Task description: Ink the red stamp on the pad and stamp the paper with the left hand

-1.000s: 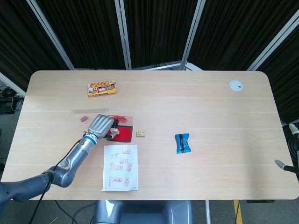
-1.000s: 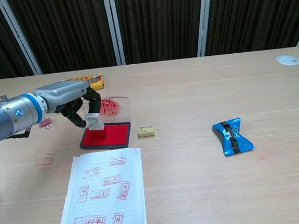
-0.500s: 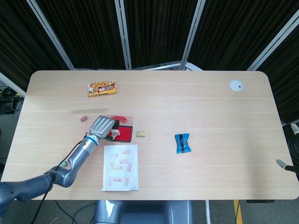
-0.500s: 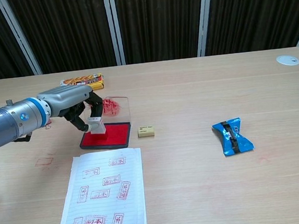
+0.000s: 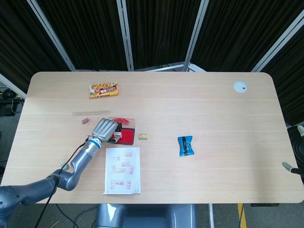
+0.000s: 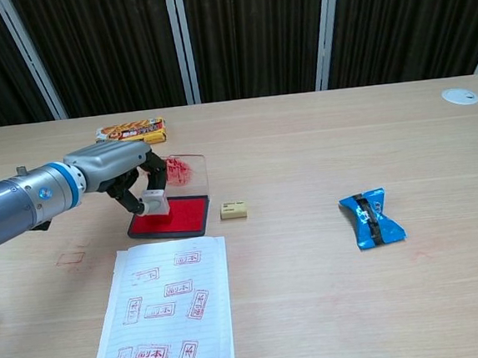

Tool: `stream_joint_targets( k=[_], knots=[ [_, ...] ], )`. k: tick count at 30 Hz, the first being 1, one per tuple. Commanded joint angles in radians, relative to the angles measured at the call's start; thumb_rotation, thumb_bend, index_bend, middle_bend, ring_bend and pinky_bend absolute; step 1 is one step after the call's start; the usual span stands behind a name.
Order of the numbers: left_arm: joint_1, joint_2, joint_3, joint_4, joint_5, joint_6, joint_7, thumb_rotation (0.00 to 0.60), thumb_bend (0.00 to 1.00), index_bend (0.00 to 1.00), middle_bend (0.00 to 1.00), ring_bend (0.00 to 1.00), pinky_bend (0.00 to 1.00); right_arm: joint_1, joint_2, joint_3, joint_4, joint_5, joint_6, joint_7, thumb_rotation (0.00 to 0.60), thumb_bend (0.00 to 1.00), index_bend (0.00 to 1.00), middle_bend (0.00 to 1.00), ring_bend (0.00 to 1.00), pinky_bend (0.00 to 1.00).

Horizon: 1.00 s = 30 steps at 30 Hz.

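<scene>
**Stamp held just above the ink pad**

While the wooden surface [image 6: 303, 140] fills both views, the left arm reaches in from the lower left, its grey forearm banded in blue near the wrist. The left hand [image 6: 117, 169] hangs over the near-left part of the pad, fingers [image 6: 156, 171] curled around the stamp [image 6: 155, 201], a small pale block that appears slightly raised off the red ink and tilted; whether its face touches the pad cannot be told from either view. The right hand shows only as a small tip at the right edge of the head view [image 5: 295, 168], too little to tell how its fingers lie.

Next in size, the paper [image 6: 163, 315], a lined sheet already carrying many red rectangular imprints, lies near the front edge, just in front of the pad. The ink pad [image 6: 175, 218], a black tray with a red bed and a clear lid standing open behind it, sits left of centre. A blue snack packet [image 6: 370, 218] lies well apart to the right, and a yellow box [image 6: 133, 131] rests near the back. A small tan block [image 6: 233, 210] sits just beside the pad's right edge. A white disc [image 6: 459, 96] is set in the far right corner.
</scene>
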Motion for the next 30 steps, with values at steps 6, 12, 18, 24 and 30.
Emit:
stream_joint_targets(
  k=[6,12,18,24,30],
  knots=[
    [0.003,-0.007,0.004,0.012,0.009,0.002,-0.015,0.6,0.46,0.63,0.52,0.79,0.88,-0.001,0.002,0.0,-0.001,-0.001,0.001,0.002,0.6,0.0,0.0,0.0,0.0,0.0],
    [0.004,-0.004,0.001,0.005,0.013,0.009,-0.016,0.6,0.46,0.63,0.52,0.79,0.88,-0.001,0.002,0.0,0.0,0.0,-0.001,0.004,0.6,0.0,0.0,0.0,0.0,0.0],
    [0.006,0.015,-0.009,-0.024,0.012,0.021,-0.018,0.6,0.47,0.63,0.52,0.79,0.88,0.0,0.001,0.0,0.002,0.002,-0.004,0.004,0.6,0.0,0.0,0.0,0.0,0.0],
    [0.003,0.062,-0.028,-0.096,0.007,0.035,-0.009,0.6,0.47,0.63,0.52,0.79,0.88,0.0,0.001,0.0,0.003,0.004,-0.005,0.004,0.6,0.0,0.0,0.0,0.0,0.0],
    [0.014,0.157,-0.043,-0.245,0.01,0.067,0.002,0.6,0.47,0.63,0.52,0.79,0.88,0.0,0.0,0.0,0.001,0.0,-0.003,0.003,0.6,0.0,0.0,0.0,0.0,0.0]
  ],
)
